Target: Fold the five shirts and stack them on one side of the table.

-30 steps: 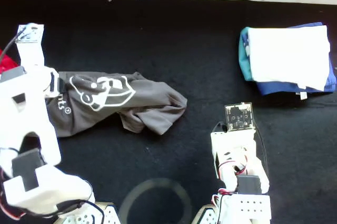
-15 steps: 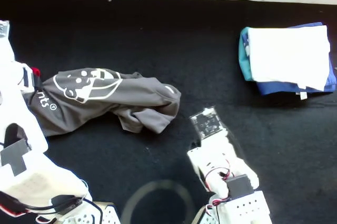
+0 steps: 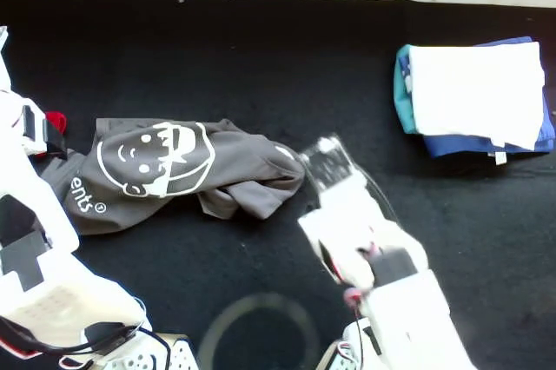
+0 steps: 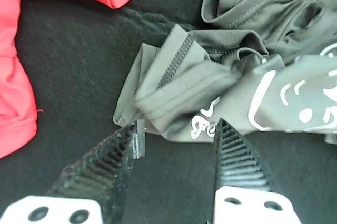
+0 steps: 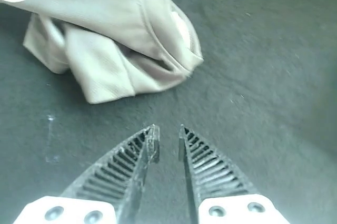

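Note:
A grey shirt (image 3: 187, 170) with a white smiling-face print lies crumpled on the black table (image 3: 261, 57), left of centre. The left arm (image 3: 30, 214) stands over its left end. In the left wrist view my left gripper (image 4: 176, 132) is open, its fingers (image 4: 113, 155) just short of the grey shirt's hem (image 4: 174, 90). The right arm (image 3: 365, 231) leans toward the shirt's bunched right end. My right gripper (image 5: 167, 139) hovers over bare cloth near the grey shirt (image 5: 121, 40), open by a narrow gap, holding nothing. A red shirt (image 4: 16, 77) lies beside the grey one.
Folded shirts form a stack (image 3: 473, 96) at the back right, white on top of blue and teal. A bit of the red shirt (image 3: 56, 118) peeks out by the left arm. A faint ring mark (image 3: 256, 327) sits near the front edge.
The left arm drew back to the left and the grey shirt's printed face turned flat and upward. The right arm swung left from its upright pose toward the shirt's right end.

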Robot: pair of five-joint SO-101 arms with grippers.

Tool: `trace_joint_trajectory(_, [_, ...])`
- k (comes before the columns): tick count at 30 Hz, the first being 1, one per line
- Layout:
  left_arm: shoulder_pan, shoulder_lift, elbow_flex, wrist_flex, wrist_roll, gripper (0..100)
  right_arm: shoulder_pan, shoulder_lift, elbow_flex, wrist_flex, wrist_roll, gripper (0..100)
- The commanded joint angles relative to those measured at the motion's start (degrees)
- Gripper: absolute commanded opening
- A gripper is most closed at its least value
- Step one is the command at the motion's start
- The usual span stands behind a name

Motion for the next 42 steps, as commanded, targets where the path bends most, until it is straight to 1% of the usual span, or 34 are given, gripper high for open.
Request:
trace_joint_trajectory(1, [-0.4, -0.4, -2.51, 1.41, 0.26, 22, -5.93, 17.63, -12.18, -1.01, 0.53, 7.6])
trace_joint_trajectory(3, [-0.48, -0.4, -2.33, 4.13, 0.18, 22, -10.24, 25.1, -15.6, -1.19, 0.53, 7.6])
trace_joint_trajectory(5, [-0.48, -0.4, -2.33, 7.65, 0.18, 22, -13.85, 31.96, -17.63, -3.82, 0.53, 7.6])
trace_joint_trajectory(7, [-1.54, -1.36, -1.8, 8.97, 0.18, 22, -15.34, 38.81, -19.21, -7.6, 0.53, 7.6])
trace_joint_trajectory(9, [-2.68, -3.3, -0.31, 8.09, 0.18, 22, -15.25, 45.58, -21.76, -11.91, 0.53, 7.6])
trace_joint_trajectory(11, [-2.86, -6.55, 3.12, 7.3, 0.09, 22, -14.02, 52.09, -26.15, -14.11, 0.53, 7.6])
trace_joint_trajectory(13, [-2.68, -10.86, 9.01, 6.33, -1.23, 22, -12.44, 58.33, -32.31, -14.29, 0.53, 7.6])
trace_joint_trajectory(15, [-1.71, -15.87, 17.54, 4.22, -2.9, 22, -10.15, 64.04, -38.99, -14.11, 0.53, 7.6])
trace_joint_trajectory(18, [-1.01, -23.87, 33.8, -3.43, -4.75, 22, -6.29, 71.96, -49.01, -14.11, 0.53, 7.6])
trace_joint_trajectory(22, [0.04, -31.87, 56.04, -19.34, -6.42, 22, -2.24, 81.19, -62.02, -12.7, 0.53, 7.6])
trace_joint_trajectory(24, [0.57, -34.07, 63.87, -27.25, -7.47, 22, -1.19, 83.38, -68.97, -7.78, 0.53, 7.6])
trace_joint_trajectory(26, [0.57, -34.68, 68.44, -33.85, -7.74, 22, -1.1, 84.09, -75.03, -0.92, 0.53, 7.6])
trace_joint_trajectory(29, [0.57, -33.19, 69.85, -40.0, -7.82, 22, -1.1, 84.18, -81.71, 8.13, 0.62, 7.6])
trace_joint_trajectory(34, [0.66, -25.54, 67.12, -44.66, -7.82, 22, -1.01, 84.18, -90.33, 18.42, 0.62, 7.6])
trace_joint_trajectory(39, [0.22, -12.97, 57.01, -44.48, -7.56, 22, -3.03, 84.09, -93.58, 28.18, 0.53, 7.7])
trace_joint_trajectory(42, [0.04, -7.25, 51.21, -41.14, -7.56, 22, -6.81, 84.09, -93.32, 33.98, 0.53, 7.6])
